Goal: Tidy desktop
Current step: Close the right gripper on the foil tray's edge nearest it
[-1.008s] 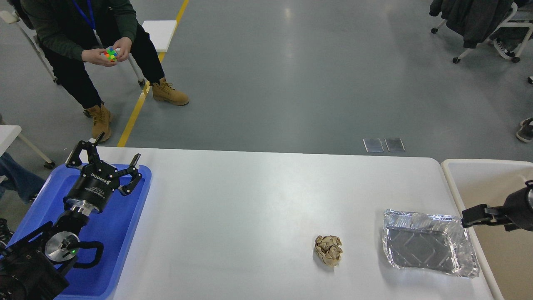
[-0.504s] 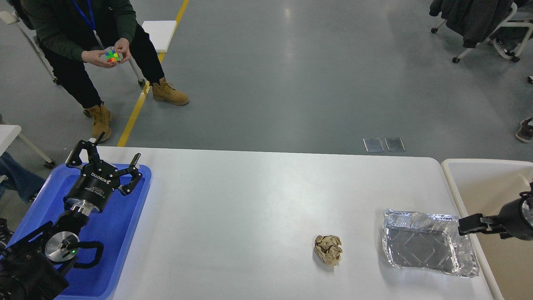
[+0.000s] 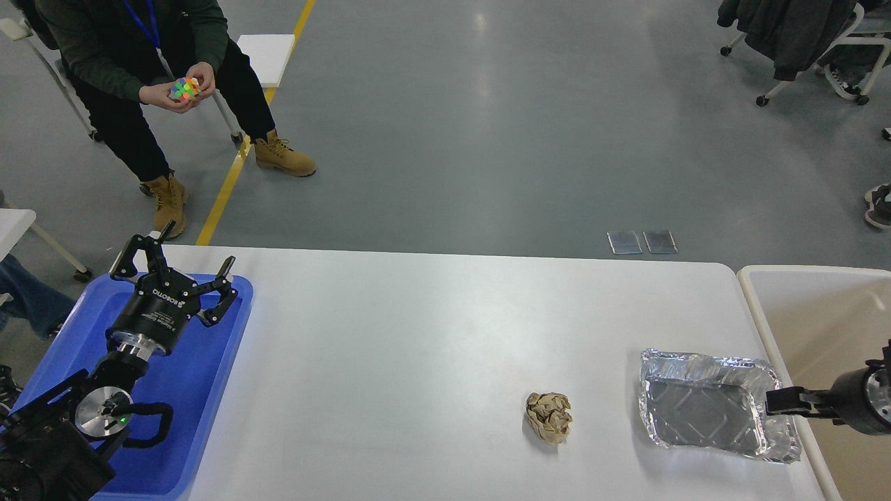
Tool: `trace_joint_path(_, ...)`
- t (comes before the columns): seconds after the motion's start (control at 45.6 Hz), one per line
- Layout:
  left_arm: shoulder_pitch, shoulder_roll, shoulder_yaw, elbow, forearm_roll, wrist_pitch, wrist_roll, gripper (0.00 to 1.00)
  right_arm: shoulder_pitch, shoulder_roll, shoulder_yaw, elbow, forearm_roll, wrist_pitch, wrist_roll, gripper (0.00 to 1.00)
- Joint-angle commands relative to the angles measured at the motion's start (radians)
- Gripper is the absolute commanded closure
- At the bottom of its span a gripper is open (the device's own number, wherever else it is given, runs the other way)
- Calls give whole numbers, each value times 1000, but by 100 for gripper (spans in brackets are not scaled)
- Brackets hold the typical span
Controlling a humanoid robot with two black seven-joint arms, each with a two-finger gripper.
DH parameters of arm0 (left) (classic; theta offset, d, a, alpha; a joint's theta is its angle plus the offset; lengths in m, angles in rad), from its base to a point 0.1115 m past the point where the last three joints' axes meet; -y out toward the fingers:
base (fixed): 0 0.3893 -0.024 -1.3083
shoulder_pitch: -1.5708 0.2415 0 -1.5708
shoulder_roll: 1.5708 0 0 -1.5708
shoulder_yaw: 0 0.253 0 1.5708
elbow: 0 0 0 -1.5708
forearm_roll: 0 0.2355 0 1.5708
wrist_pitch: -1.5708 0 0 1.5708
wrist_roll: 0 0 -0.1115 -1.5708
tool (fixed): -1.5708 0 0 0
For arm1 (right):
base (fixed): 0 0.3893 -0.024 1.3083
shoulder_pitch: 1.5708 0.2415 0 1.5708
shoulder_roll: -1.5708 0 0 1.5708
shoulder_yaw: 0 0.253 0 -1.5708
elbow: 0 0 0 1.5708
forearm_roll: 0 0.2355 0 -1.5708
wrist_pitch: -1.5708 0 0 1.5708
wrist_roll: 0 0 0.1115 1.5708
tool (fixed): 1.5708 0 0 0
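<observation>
The white desktop [image 3: 431, 348] holds a crumpled brown paper ball [image 3: 549, 417] at the front right. Right of the ball lies a silver foil tray [image 3: 710, 417], empty. My left gripper [image 3: 179, 261] is open and empty, held above the blue tray [image 3: 202, 390] at the desktop's left end. My right gripper [image 3: 771, 402] comes in from the right, low, with its tip at the foil tray's right rim. It is seen side-on and dark, so its fingers cannot be told apart.
A beige open bin [image 3: 814, 306] stands against the desktop's right end. A seated person [image 3: 139, 62] with a colourful cube is on the floor beyond the far left corner. A chair [image 3: 807, 42] stands at the far right.
My right gripper has moved down and toward me along the foil tray's right rim. The left arm, paper ball and foil tray have not moved.
</observation>
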Motion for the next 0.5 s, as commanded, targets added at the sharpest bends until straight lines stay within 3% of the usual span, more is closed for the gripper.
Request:
trace_joint_path(0.0,0,0,0,0,0,0,1,1,-48,17,10,-15,0,-51,6,1)
trace_joint_path(0.351,0,0,0,0,0,0,0,1,-129,58,11,-50,0,-143,23,3)
trace_joint_path(0.482,0,0,0,0,0,0,0,1,-145,63,10,-52,0,-185,40,11)
